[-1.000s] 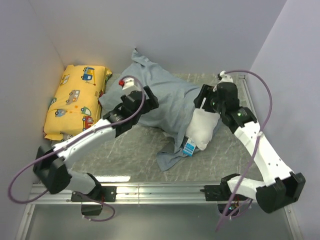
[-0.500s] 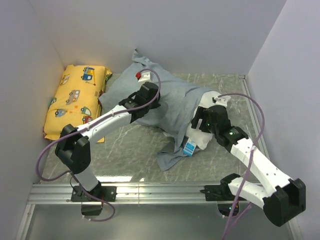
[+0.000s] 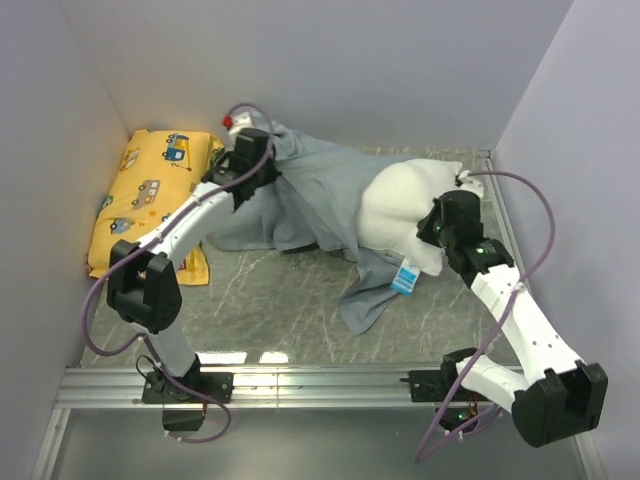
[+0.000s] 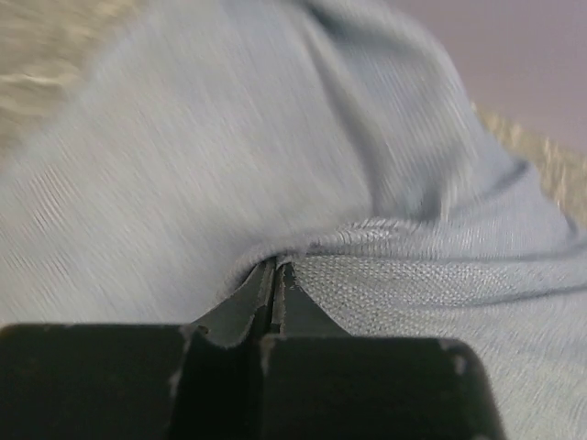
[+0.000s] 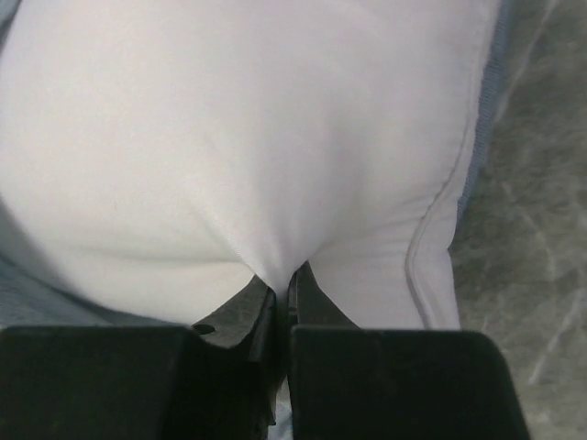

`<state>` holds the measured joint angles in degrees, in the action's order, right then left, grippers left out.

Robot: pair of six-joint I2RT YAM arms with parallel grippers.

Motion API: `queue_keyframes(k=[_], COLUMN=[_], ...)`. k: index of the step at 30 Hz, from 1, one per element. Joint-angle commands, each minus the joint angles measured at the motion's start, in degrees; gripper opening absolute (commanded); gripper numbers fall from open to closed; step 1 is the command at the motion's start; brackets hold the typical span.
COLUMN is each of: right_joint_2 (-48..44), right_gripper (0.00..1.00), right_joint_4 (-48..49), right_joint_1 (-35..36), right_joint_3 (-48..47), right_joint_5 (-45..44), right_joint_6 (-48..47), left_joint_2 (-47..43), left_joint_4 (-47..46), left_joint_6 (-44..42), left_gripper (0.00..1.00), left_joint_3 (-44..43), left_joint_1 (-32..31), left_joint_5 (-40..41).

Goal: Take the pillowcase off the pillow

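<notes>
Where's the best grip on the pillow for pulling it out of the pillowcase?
Pinch the pillow at its bare white end, coming from the right: it bulges out of the pillowcase mouth, fabric-free, opposite the bunch the left gripper holds.

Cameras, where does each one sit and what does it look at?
Top: high behind the robot, looking down; both arms show.
Left wrist: on the left arm, facing the pillowcase; its left claw shows, pinching it.
Right wrist: on the right arm, facing the pillow; its right claw shows, pinching it.
Shared: top and left wrist both see the pillowcase.
</notes>
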<state>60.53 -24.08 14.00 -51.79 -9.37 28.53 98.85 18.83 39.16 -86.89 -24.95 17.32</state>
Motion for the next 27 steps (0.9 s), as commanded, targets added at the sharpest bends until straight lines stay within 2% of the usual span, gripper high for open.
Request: queue_keyframes(k=[1, 5, 8, 9, 11, 12, 13, 16, 19, 22, 27], right_joint_2=[-5.59, -7.36, -6.92, -6.66, -6.57, -6.83, -7.35, -5.88, -1.93, 4.39, 9.86], right_gripper=[0.0, 0.0, 0.0, 0.0, 0.14, 0.24, 0.44, 0.68, 0.79, 0.81, 0.86], right_joint_4=[-6.59, -7.83, -6.86, -6.69, -6.34, -6.33, -6.51, -9.49, -11.78, -12.66, -7.14], right_joint_1=[-5.9, -13.01, -13.21, -13.03, -11.72, -8.76, -6.99, 1.34, 7.42, 10.77, 13.86], right_joint_3=[-5.16, -6.48, -5.95, -6.04, -6.39, -6.65, -7.27, -13.66, -17.98, -19.92, -14.23], right_joint_5=[-9.61, -8.48, -5.41, -3.66, -1.8, -2.67, -3.63, -10.83, -14.1, -12.08, -12.43], right_joint_6=[-2.34, -2.87, -2.17, -2.25, -2.26, -2.34, -2.69, -3.74, -5.06, -5.59, -4.37], left_joint_2=[-2.95, -4.36, -5.94, -6.03, -7.0, -7.44, -8.49, -10.86, -12.36, -13.85, -16.67], left_joint_4=[3.49, 3.14, -1.5, -1.25, -2.99, -3.71, -4.84, -11.52, -15.39, -17.24, -17.6], left_joint_6=[-0.49, 2.23, 2.68, 3.29, 4.52, 5.48, 7.49, 11.28, 13.39, 14.8, 15.95], left_gripper=[0.01, 0.01, 0.01, 0.0, 0.0, 0.01, 0.0, 0.01, 0.0, 0.01, 0.01], left_joint_3=[-2.06, 1.45, 7.42, 9.53, 12.35, 15.67, 17.79, 26.14, 31.77, 34.94, 37.85], left_joint_1=[9.9, 17.29, 16.61, 13.9, 9.25, 7.91, 6.85, 3.95, 1.14, -1.59, -6.16], left_joint_5=[4.65, 2.99, -2.0, -1.25, -0.71, -0.54, -1.23, -3.61, -4.05, -3.53, -1.6])
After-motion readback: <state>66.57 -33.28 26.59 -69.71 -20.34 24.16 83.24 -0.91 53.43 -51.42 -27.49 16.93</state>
